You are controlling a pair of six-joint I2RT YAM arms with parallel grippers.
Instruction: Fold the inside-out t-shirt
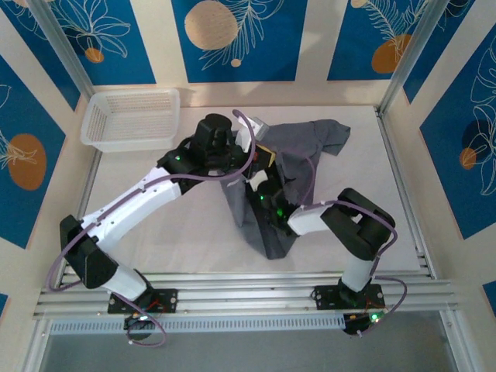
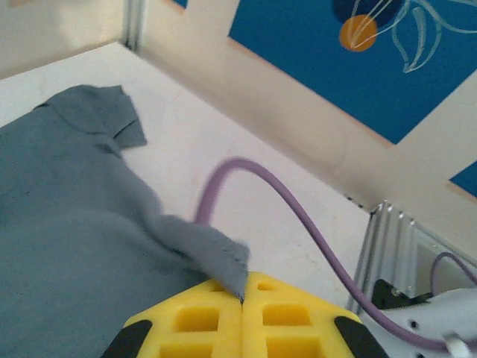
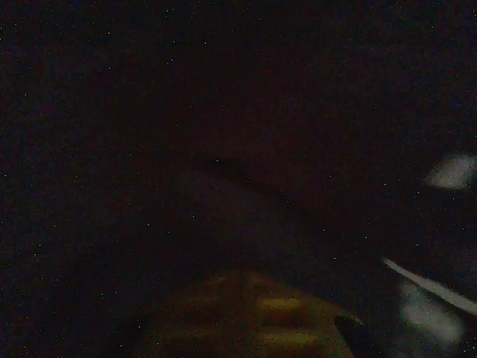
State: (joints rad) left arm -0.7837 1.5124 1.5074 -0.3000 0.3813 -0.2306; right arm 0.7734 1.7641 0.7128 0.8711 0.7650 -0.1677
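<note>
Across the middle and far right of the desk (image 1: 182, 229) lies the inside-out t-shirt (image 1: 310, 143), bunched up, with one part draping toward the near edge. My left gripper (image 2: 243, 295) is closed tight on a grey edge of the fabric, the cloth pinched between its yellow fingers (image 2: 291, 313). My right gripper (image 1: 260, 180) sits just near of it over the shirt, jaws closed. Its wrist view is dark, so I cannot tell whether it has fabric pinched. A white mesh basket (image 1: 130, 118) stands at the far left, well apart.
</note>
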